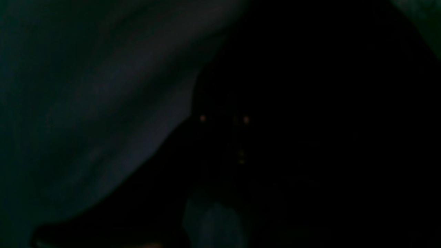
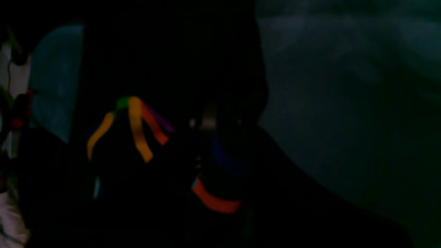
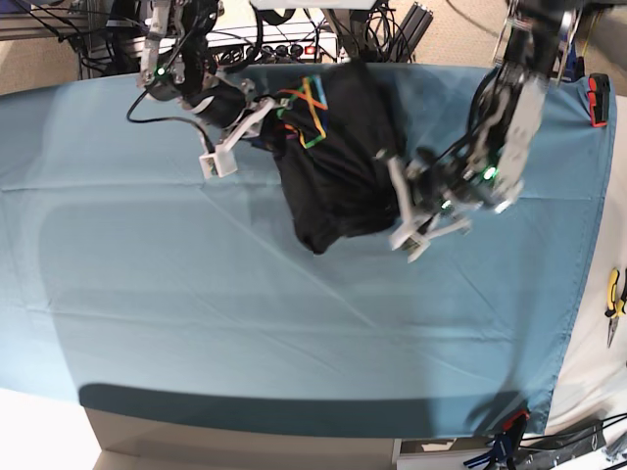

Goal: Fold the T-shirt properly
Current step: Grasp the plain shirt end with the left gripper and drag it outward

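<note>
The bunched T-shirt [image 3: 333,162] is gripped at opposite edges by the closed left gripper [image 3: 397,201] and right gripper [image 3: 263,116].

Table under my arms, teal cloth [image 3: 245,313] over it.
Black T-shirt [image 3: 333,166] bunched at far middle on the cloth; pliers [image 3: 614,305] on bare table edge.

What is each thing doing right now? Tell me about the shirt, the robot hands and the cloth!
T-shirt: bunched up, held off flat, colourful print showing near one edge.
right gripper: shut on the T-shirt at the print side.
left gripper: shut on the T-shirt at its other edge.
teal table cloth: spread over the table, lightly creased.
</note>
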